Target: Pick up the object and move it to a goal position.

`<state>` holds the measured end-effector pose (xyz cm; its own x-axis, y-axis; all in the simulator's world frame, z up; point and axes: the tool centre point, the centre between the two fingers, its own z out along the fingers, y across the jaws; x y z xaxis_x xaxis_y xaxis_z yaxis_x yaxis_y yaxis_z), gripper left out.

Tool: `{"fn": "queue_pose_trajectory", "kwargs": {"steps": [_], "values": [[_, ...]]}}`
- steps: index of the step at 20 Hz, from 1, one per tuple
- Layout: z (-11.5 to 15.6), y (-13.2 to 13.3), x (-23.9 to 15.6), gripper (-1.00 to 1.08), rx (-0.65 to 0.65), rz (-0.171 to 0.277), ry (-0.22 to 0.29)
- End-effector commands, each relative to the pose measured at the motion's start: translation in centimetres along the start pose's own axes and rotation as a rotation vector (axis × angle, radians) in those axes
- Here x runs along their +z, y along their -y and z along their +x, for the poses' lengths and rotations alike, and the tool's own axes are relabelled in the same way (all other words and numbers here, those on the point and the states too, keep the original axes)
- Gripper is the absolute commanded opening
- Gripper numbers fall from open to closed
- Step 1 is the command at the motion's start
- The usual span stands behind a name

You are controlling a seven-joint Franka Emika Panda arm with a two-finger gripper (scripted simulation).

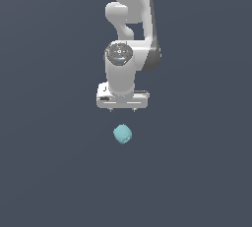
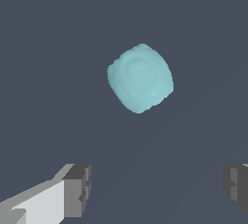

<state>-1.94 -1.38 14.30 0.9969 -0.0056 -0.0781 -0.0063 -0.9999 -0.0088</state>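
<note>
The object (image 1: 122, 134) is a small light cyan, lumpy round blob lying on the dark grey surface, just below the gripper in the exterior view. It also shows in the wrist view (image 2: 140, 78), ahead of the fingers. My white gripper (image 1: 122, 109) hangs from the arm above the surface, apart from the object. In the wrist view the gripper (image 2: 157, 189) is open: the two grey fingertips (image 2: 77, 189) stand wide apart with nothing between them.
The white arm (image 1: 129, 19) rises toward the top of the exterior view. The dark grey surface (image 1: 49, 172) spreads evenly around the object. No other objects show.
</note>
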Motion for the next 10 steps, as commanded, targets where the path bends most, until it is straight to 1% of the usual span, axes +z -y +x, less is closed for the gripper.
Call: {"fn": "queue_pose_trajectory", "kwargs": {"steps": [1,4,10], "values": [[0.0,0.0,0.0,1.0,0.0,0.0,0.0],[0.2,0.0,-0.2,1.0,-0.009,-0.005,-0.005],[1.0,0.1,-1.5,1.0,-0.048,-0.031,-0.028]]}}
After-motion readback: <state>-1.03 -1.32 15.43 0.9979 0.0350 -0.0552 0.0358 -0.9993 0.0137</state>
